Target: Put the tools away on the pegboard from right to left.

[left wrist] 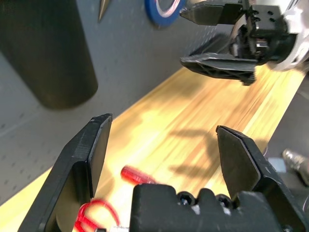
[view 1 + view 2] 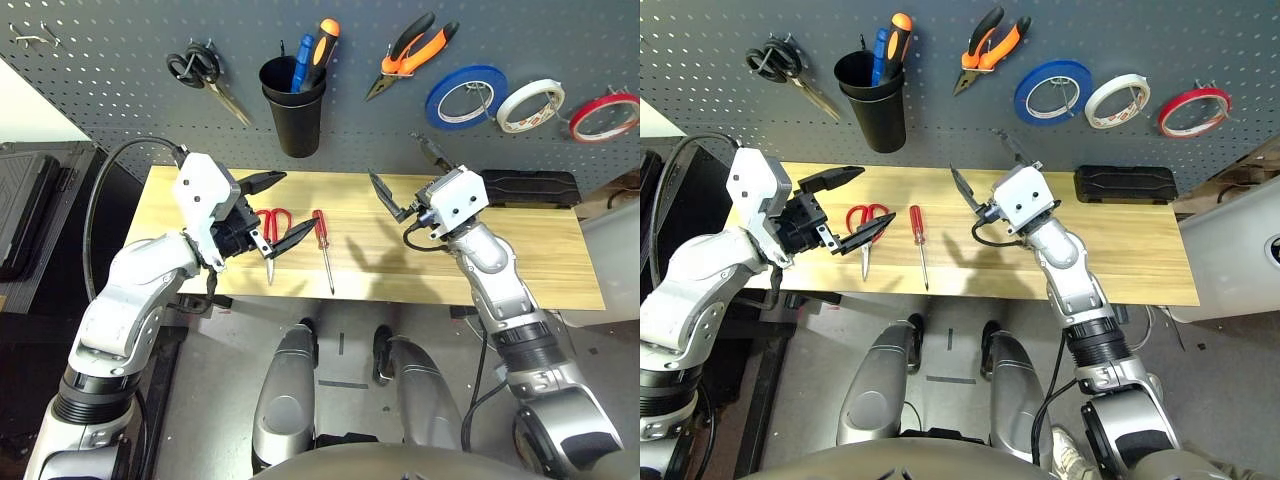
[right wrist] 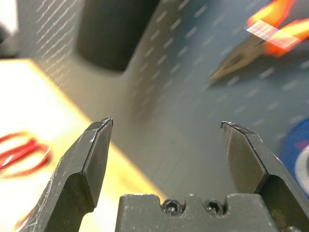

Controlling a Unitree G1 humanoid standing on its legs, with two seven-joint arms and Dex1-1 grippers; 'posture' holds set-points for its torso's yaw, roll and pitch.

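The red-handled scissors (image 2: 272, 226) and the slim red-handled screwdriver (image 2: 322, 246) lie side by side on the wooden table (image 2: 520, 250), left of centre. On the pegboard (image 2: 100, 90) the orange-and-black pliers (image 2: 415, 55) hang right of the black cup (image 2: 293, 105), and the thin red tape ring (image 2: 603, 117) hangs at the far right. My left gripper (image 2: 298, 200) hovers open well above the scissors, holding nothing. My right gripper (image 2: 405, 170) is open and empty above the table's middle, pointing at the pegboard below the pliers (image 3: 270, 34).
Black-handled scissors (image 2: 195, 70) hang at the pegboard's left. The cup holds blue and orange-handled tools. Blue (image 2: 465, 97) and white (image 2: 530, 105) tape rolls hang between the pliers and the red ring. A black case (image 2: 530, 187) lies at the table's back right.
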